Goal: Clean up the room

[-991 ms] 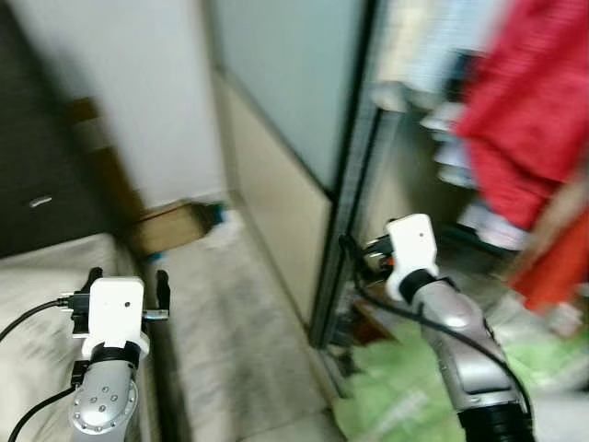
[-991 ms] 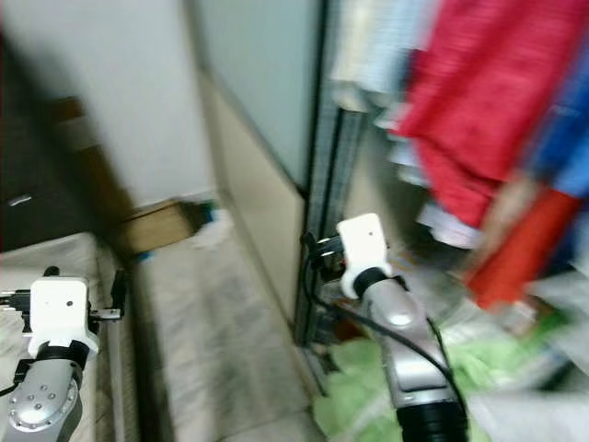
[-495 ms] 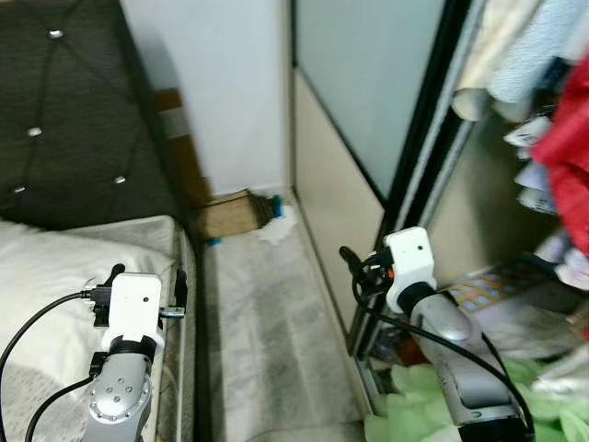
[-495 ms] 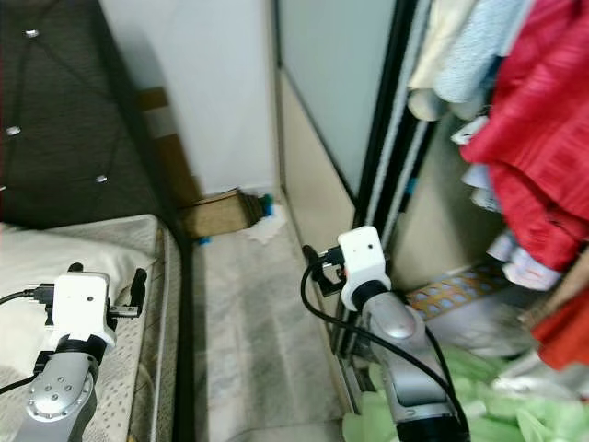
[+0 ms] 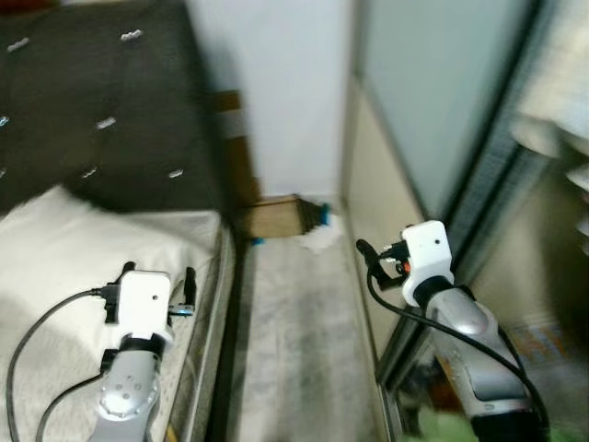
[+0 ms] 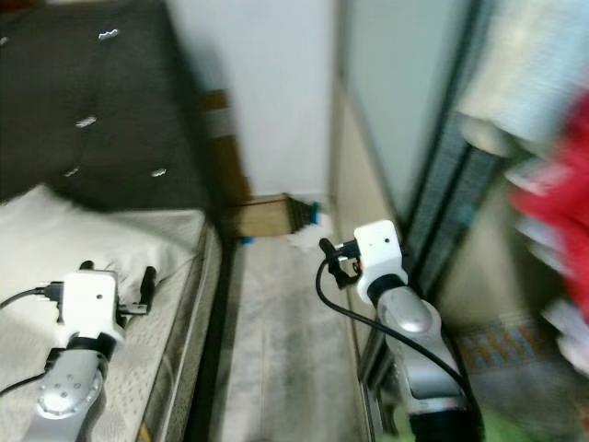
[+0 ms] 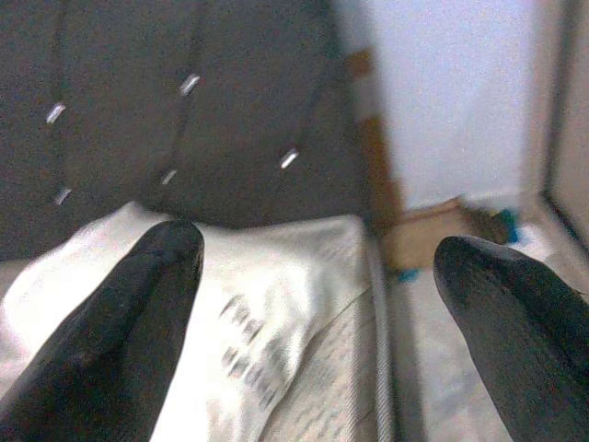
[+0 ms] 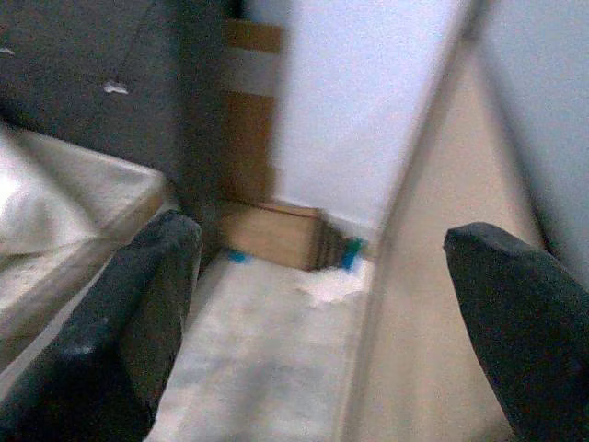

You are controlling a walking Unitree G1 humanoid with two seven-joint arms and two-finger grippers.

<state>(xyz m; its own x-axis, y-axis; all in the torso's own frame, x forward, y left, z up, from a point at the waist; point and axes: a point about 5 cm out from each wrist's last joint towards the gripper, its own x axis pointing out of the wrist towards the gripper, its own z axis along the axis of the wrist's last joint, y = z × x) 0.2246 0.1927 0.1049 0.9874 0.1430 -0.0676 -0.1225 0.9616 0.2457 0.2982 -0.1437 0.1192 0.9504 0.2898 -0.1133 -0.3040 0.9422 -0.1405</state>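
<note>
- My left gripper point(image 7: 313, 304) is raised over the bed near its open side. Its two black fingers point(image 7: 110, 350) are spread wide, with nothing between them.
- My right gripper point(image 8: 322, 322) is raised over the strip of floor point(image 5: 294, 341) beside the bed. Its fingers point(image 8: 525, 313) are likewise spread wide and hold nothing.
- The bed lies under my left arm. A pale pillow point(image 7: 230, 304) rests at its head end, with faint dark marks printed on the fabric. They are too blurred to read as writing.
- The floor strip is light grey and runs along the bed's open side, between the bed and a sliding wardrobe door point(image 5: 433, 129) of frosted glass over a beige lower panel, in a dark frame.
- On the far side of that door from the bed, hanging clothes point(image 6: 552, 184) show as pale and red blurs.
- Behind the bed stands a dark tufted headboard point(image 5: 101, 110) with small shiny buttons.
- Past the headboard end of the bed, at the far end of the floor strip, a flat brown cardboard box point(image 8: 271, 235) lies against the white wall point(image 5: 276, 74). No label can be made out on it.
- Just beside the box, on the side away from the bed, lie a white crumpled scrap point(image 8: 331, 285) and a small blue object point(image 8: 352, 250), its kind unclear.
- A second small blue bit point(image 8: 236, 255) lies on the bed side of the box.
</note>
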